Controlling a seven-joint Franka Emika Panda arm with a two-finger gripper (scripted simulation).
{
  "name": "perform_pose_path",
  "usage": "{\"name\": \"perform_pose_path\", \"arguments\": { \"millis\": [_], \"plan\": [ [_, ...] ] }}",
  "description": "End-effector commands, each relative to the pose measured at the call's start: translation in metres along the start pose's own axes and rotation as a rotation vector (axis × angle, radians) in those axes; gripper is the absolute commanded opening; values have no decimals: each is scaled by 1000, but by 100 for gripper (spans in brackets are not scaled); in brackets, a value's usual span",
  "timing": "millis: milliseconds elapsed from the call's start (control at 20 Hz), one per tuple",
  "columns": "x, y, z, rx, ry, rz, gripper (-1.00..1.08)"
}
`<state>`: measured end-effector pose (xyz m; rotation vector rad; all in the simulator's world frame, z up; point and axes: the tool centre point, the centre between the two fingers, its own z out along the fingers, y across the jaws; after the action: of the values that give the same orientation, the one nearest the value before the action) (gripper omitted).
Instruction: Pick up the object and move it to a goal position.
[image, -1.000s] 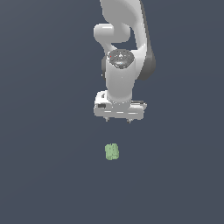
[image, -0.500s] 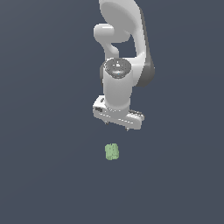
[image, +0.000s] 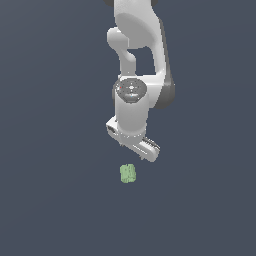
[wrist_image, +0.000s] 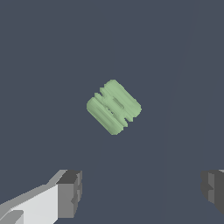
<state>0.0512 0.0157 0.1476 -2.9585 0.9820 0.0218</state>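
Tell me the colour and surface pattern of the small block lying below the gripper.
Pale green block with ridged, grooved sides; the wrist view shows it best.

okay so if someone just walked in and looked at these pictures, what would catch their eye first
The white robot arm reaching down the middle of the exterior view, against flat dark grey. Just below it lies a small pale green ridged block, alone on the surface; in the wrist view it sits ahead of the open pincer, untouched.

Downward-pointing arm (image: 132, 107), fingers (wrist_image: 70, 194) spread
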Motion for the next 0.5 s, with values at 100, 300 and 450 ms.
{"name": "perform_pose_path", "arguments": {
  "millis": [100,300,450],
  "plan": [
    [9,-3,8,-1,1,129,100],
    [17,-5,16,-3,3,241,100],
    [23,-7,21,-4,5,325,100]
  ]
}}
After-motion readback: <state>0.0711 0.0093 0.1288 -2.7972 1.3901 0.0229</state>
